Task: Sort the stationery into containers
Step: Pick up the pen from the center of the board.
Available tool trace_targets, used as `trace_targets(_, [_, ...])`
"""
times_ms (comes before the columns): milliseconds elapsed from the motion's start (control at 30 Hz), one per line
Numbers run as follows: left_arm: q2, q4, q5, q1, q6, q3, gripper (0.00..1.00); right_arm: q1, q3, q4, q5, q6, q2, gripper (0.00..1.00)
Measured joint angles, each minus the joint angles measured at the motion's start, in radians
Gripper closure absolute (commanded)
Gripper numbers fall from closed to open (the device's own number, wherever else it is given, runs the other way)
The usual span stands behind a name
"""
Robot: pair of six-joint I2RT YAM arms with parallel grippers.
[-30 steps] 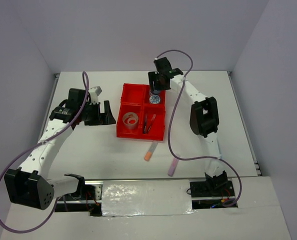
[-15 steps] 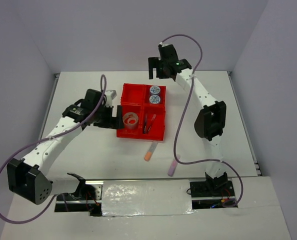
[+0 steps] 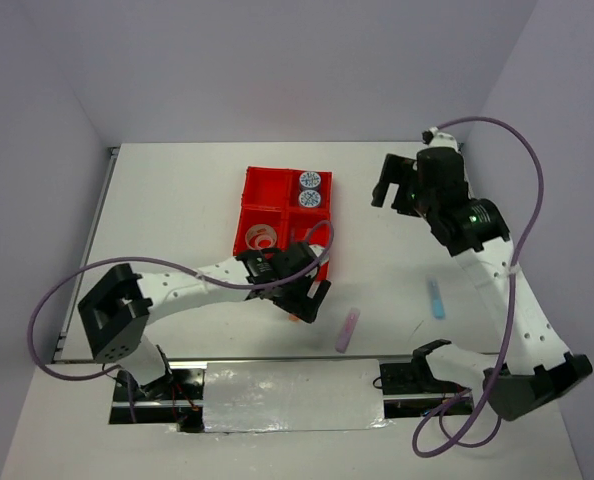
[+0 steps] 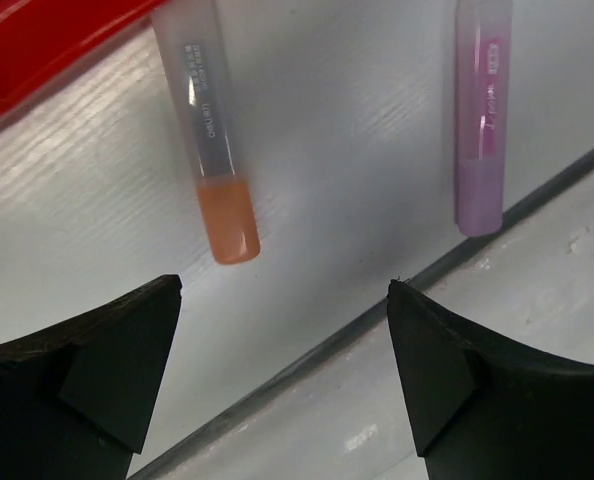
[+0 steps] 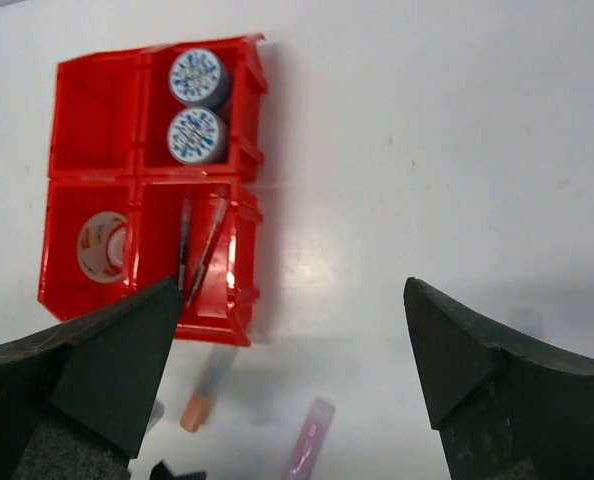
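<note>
left gripper [image 4: 282, 290] jaws spread, gripping nothing; orange highlighter [image 4: 217, 150] on table just ahead, purple highlighter [image 4: 480, 120] alongside. my right gripper [image 5: 289, 300] gaping, empty, right of red tray [image 5: 92, 120]: rolls [image 5: 197, 135], pens [image 5: 208, 250] inside. only top view clearly catches light-blue highlighter [image 3: 436, 298].
</note>
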Motion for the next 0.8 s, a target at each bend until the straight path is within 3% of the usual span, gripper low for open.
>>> trace_targets(300, [0.167,0.105,-0.045,-0.032,-0.047,-0.015,0.07,-0.055,-0.325,-0.121,-0.014,0.134,-0.235,0.0])
trace_targets(467, [0.202,0.15,-0.056,-0.035,-0.045,-0.022,0.18,-0.057,-0.352,-0.174,-0.051,0.159,-0.303,0.0])
trace_targets(600, [0.217,0.179,-0.077,-0.036,-0.043,-0.019,0.48,-0.057,-0.346,-0.187,-0.062,0.158,-0.315,0.0])
trace_targets(633, [0.217,0.187,-0.076,-0.036,-0.045,-0.02,0.65,-0.058,-0.339,-0.195,-0.06,0.157,-0.317,0.0])
trace_targets(667, [0.219,0.195,-0.073,-0.036,-0.045,-0.022,0.73,-0.059,-0.328,-0.204,-0.056,0.154,-0.319,0.0])
trace_targets(700, [0.219,0.199,-0.067,-0.037,-0.042,-0.022,0.91,-0.06,-0.315,-0.212,-0.051,0.151,-0.32,0.0])
trace_targets(733, [0.219,0.203,-0.062,-0.039,-0.044,-0.022,1.0,-0.064,-0.302,-0.219,-0.047,0.149,-0.321,0.0])
trace_targets(800, [0.213,0.201,-0.053,-0.046,-0.041,-0.022,1.0,-0.081,-0.283,-0.228,-0.045,0.143,-0.322,0.0])
